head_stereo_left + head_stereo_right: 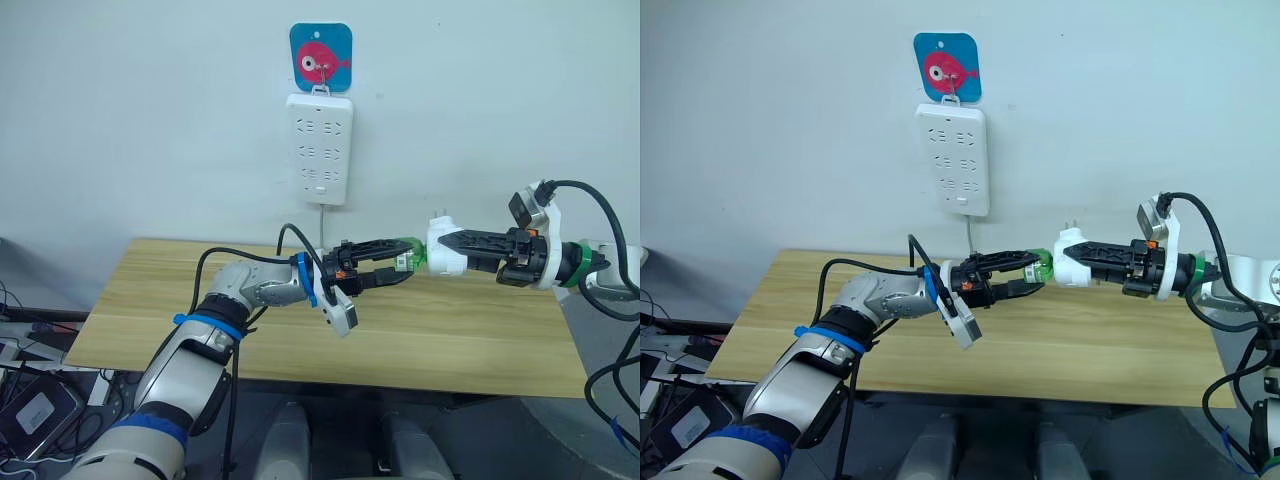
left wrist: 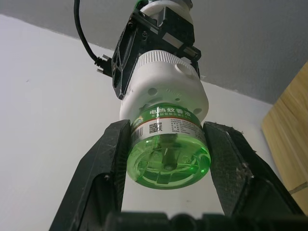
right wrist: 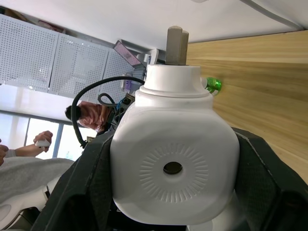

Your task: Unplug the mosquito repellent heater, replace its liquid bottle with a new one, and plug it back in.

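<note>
The white mosquito repellent heater (image 3: 159, 125) hangs in the air above the table's far edge, its two prongs (image 3: 175, 44) pointing up. My right gripper (image 1: 447, 250) is shut on the heater's body from the right. A green liquid bottle (image 2: 168, 159) with a printed label sits in the heater's underside, pointing toward my left arm. My left gripper (image 1: 400, 260) is shut on this bottle, one black finger pressed on each side. The heater's round face with its centre hole (image 3: 172, 168) looks back at my right wrist.
A white power strip (image 1: 320, 148) hangs on the wall under a blue card with a pink fish (image 1: 320, 58); its cord drops behind the wooden table (image 1: 180, 300). A person's hands (image 3: 43, 139) show far off in the right wrist view.
</note>
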Action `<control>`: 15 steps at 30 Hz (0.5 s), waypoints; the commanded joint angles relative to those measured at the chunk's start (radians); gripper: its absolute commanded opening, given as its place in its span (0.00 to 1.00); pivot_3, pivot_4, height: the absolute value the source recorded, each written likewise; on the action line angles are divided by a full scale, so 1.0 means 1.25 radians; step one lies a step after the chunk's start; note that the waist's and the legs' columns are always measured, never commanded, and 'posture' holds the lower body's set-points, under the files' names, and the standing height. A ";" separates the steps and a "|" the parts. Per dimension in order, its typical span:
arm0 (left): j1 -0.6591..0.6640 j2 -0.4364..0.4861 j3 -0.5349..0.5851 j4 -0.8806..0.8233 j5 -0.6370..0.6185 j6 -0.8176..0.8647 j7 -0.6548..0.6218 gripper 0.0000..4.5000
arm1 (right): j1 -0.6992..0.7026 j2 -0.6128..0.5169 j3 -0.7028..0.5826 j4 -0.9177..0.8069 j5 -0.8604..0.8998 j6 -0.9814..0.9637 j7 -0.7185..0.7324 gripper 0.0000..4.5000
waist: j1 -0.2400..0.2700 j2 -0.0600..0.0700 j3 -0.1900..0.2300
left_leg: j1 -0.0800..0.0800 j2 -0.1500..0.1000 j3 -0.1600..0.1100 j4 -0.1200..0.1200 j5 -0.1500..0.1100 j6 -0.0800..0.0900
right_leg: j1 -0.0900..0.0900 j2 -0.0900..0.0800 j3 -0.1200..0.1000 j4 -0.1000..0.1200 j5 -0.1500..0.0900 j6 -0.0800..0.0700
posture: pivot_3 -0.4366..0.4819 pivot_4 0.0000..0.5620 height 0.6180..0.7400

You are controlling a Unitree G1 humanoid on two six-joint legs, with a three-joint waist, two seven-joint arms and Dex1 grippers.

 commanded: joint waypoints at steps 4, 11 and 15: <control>-0.029 -0.005 -0.125 0.065 -0.308 -0.036 -0.146 0.48 | 0.000 -0.032 -0.002 -0.074 -0.031 0.020 0.052 0.66 | 0.000 0.000 0.000 | 0.000 0.000 0.000 0.000 0.000 0.000 | 0.000 0.000 0.000 0.000 0.000 0.000 | 0.66 0.32 1.00; 0.085 0.082 -0.183 -0.381 -1.186 0.677 -0.766 0.48 | 0.025 -0.055 0.002 -0.142 -0.098 0.039 0.140 0.66 | -0.016 0.000 0.000 | 0.000 0.001 -0.002 0.000 0.000 0.000 | 0.000 0.000 -0.002 0.000 0.001 -0.004 | 0.67 0.33 1.00; 0.079 0.129 -0.107 -0.484 -1.500 1.250 -0.807 0.48 | 0.029 -0.057 0.004 -0.166 -0.131 0.049 0.186 0.66 | -0.028 0.000 0.000 | 0.000 0.001 -0.004 0.001 0.001 0.001 | 0.000 0.002 -0.003 0.001 -0.001 -0.001 | 0.67 0.33 1.00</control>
